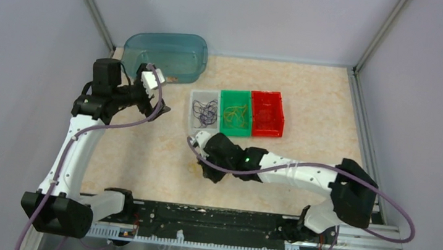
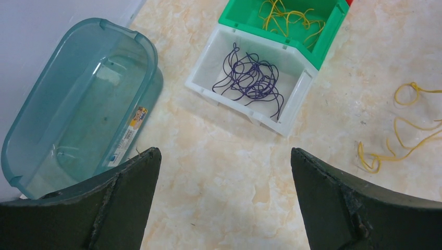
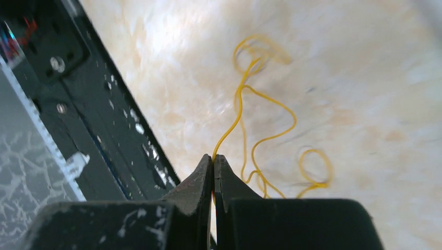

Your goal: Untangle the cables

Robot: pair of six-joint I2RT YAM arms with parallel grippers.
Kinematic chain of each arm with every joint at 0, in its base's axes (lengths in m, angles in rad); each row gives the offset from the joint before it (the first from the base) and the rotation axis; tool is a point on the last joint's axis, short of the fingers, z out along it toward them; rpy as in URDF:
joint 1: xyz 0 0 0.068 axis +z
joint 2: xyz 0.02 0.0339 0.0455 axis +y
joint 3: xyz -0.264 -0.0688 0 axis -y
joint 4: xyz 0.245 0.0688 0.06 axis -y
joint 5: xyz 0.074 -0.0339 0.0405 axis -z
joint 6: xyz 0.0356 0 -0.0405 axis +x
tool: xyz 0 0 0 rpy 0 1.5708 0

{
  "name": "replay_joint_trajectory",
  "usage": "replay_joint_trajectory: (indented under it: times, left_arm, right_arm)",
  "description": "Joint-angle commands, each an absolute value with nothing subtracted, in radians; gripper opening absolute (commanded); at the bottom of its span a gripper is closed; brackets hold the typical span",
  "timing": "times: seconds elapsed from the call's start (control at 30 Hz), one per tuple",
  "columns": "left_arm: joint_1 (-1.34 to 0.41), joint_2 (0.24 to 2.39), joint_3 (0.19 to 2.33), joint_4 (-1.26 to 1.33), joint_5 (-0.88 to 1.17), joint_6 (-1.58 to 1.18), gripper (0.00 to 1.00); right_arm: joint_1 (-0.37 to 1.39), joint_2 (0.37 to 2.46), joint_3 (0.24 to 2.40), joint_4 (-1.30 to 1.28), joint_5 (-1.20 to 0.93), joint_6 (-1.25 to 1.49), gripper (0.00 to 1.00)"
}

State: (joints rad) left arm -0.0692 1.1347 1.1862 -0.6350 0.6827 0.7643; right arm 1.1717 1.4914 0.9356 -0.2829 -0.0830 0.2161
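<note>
1. One table (image 1: 321, 98), pale marble-look top, with a black rail (image 3: 78, 104) along its near edge.
2. Two arms. The left gripper (image 2: 224, 203) hangs over bare tabletop between tub and white bin, its fingers (image 2: 125, 208) spread wide with nothing between them. The right gripper (image 3: 213, 161) is low over the table near the rail, its fingertips pressed together, pinching a yellow cable (image 3: 238, 107).
3. One teal see-through tub (image 2: 31, 135) at the far left, nothing inside. It's the bulkiest thing near the left arm.
4. Three bins in a row, touching side by side: white bin (image 2: 294, 101), green bin (image 1: 237, 94), red bin (image 1: 268, 114).
5. Cables, counted: one purple clump (image 2: 250, 78) lying in the white bin; one yellow clump (image 2: 292, 18) in the green bin; one loose yellow cable curling over the table in front of the bins, one end in the right gripper's pinch. What's in the red bin I cannot tell.
6. One sticker (image 2: 127, 136) on the tub's side wall; its print is too small to read.
</note>
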Motion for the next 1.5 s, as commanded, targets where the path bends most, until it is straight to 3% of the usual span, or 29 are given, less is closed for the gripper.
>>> replay_joint_trajectory:
  times: [0.0,0.3,0.57,1.03,1.47]
  left_arm:
    - [-0.058,1.094,1.153,-0.635,0.671,0.792,0.99]
    - [-0.052,1.057,1.114,-0.625,0.683,0.784,0.99]
    - [-0.050,1.045,1.100,-0.623,0.685,0.785,0.99]
    - [-0.046,1.041,1.095,-0.610,0.688,0.779,1.00]
    - [-0.041,1.048,1.097,-0.604,0.690,0.782,0.99]
  right_arm:
    - [1.081,1.329,1.097,-0.358,0.045,0.125,0.00]
    - [0.848,1.233,1.249,-0.342,0.077,0.007,0.00]
    - [0.728,1.268,1.327,-0.262,0.079,-0.044,0.00]
    - [0.683,1.455,1.452,-0.188,0.118,-0.145,0.00]
    - [0.670,1.544,1.401,-0.122,0.104,-0.131,0.00]
